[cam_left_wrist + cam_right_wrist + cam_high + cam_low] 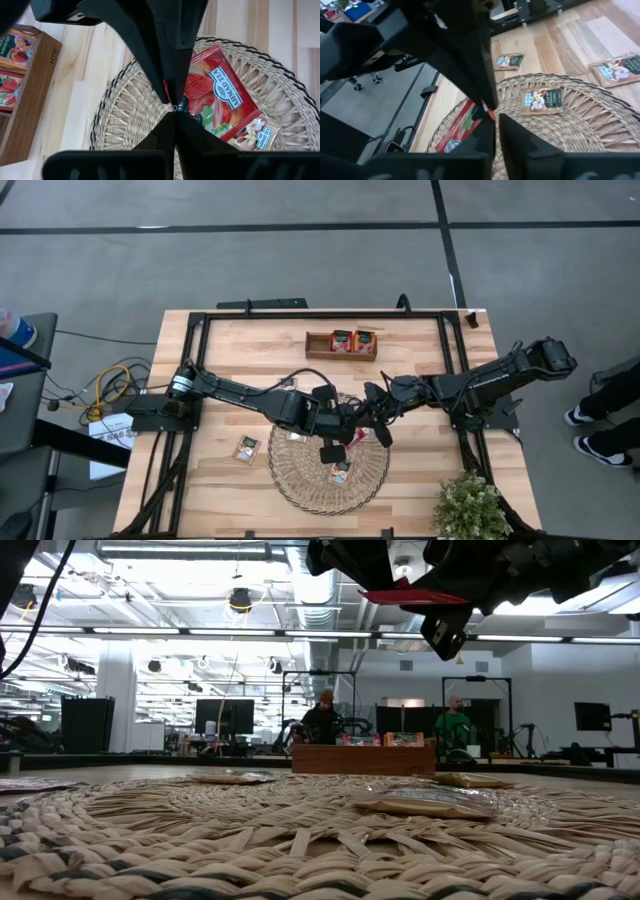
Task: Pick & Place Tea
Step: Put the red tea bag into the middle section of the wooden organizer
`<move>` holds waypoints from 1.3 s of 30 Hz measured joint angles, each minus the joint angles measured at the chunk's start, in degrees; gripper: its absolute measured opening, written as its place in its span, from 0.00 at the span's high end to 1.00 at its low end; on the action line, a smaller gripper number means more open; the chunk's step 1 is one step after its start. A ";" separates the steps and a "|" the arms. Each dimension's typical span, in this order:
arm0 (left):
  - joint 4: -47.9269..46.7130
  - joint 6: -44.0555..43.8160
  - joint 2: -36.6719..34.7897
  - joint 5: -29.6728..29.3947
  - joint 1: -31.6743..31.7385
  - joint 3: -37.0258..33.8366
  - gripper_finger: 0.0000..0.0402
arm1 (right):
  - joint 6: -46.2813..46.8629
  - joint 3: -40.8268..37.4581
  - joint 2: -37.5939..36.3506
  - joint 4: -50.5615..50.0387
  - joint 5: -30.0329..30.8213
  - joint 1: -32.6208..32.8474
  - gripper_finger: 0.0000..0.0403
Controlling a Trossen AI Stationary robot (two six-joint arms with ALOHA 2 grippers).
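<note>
Tea is lying scattered here. Starting at the left, we are seeing one pale sachet (246, 448) resting on the bare table (220, 350), just beside the woven mat (295, 480). At the far edge the wooden tray (317, 345) is holding one red and one orange sachet; their print is too small for us to read from above.

Over the mat, the left gripper (170, 102) is pressing its fingers together on a thin edge of the red sachet (212, 92), which is hanging in the air above the weave. The fingers are covering part of its face.

On the mat, a cream sachet (541, 99) is lying flat, and another is peeking out from under the red one, cut off.

The right gripper (492, 112) is meeting the left from the other side, and its fingers are nearly together, pinching a red corner of the same sachet. From the low view, dark gripper parts are hiding most of the packet.

A potted plant (468, 508) is sitting at the near right corner.
</note>
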 joint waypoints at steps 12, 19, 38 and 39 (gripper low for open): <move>0.02 -0.46 0.00 0.06 -0.02 0.00 1.00 | 0.89 -0.04 0.00 0.55 0.28 0.00 1.00; 0.00 -1.57 0.00 -0.03 0.00 0.00 0.94 | 1.99 -0.04 0.00 0.77 1.96 -0.09 1.00; -27.86 -11.20 -0.95 -8.75 -0.33 -0.59 0.61 | 6.90 -0.07 0.00 3.85 21.62 -10.43 1.00; -28.81 -12.07 -1.30 -10.98 -0.28 -1.32 0.61 | 7.51 -0.07 0.00 4.56 21.68 -12.17 1.00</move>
